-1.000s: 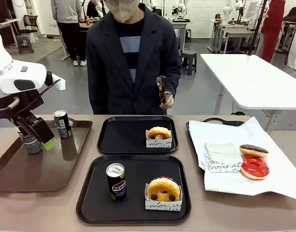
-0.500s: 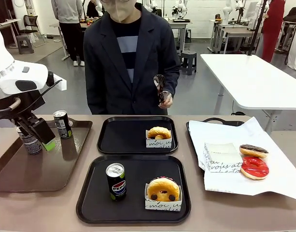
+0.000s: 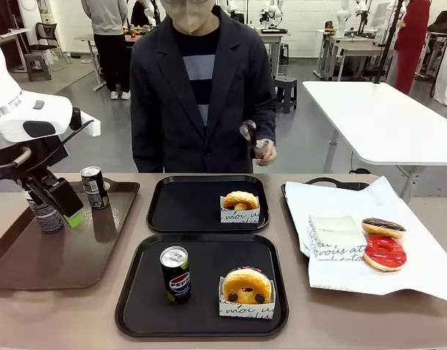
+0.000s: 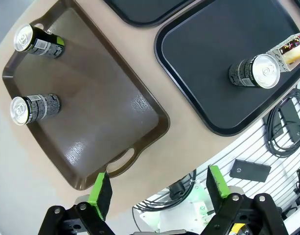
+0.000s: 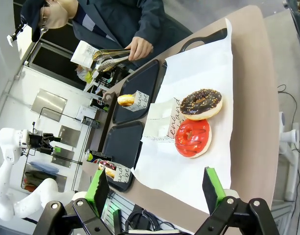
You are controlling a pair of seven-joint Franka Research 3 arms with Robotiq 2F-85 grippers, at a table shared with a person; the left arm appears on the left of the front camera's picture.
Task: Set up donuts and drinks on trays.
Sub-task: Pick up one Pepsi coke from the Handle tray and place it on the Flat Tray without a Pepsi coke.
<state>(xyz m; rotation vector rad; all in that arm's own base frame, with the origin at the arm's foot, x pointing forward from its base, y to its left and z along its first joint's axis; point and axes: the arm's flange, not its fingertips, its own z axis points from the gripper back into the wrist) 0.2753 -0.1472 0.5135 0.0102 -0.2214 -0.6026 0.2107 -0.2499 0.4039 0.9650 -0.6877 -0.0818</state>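
Pepsi can, donut on lower-centre tray.
Left gripper, right gripper gape empty; person's hand grips tongs.

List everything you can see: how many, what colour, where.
black trays: 2, black, mid-table, one behind the other
brown tray: 1, glossy brown, left
paper-lined tray: 1, white paper, right
Pepsi can: 1, black, near black tray
other cans: 2, grey and dark, brown tray
sleeved donuts: 2, golden, one per black tray
bare donuts: 2, chocolate and red, on paper
tongs: 1, metal, in person's hand
left hand: 1, black with green pads, open, by brown tray
right hand: 1, same, open, facing paper-lined tray
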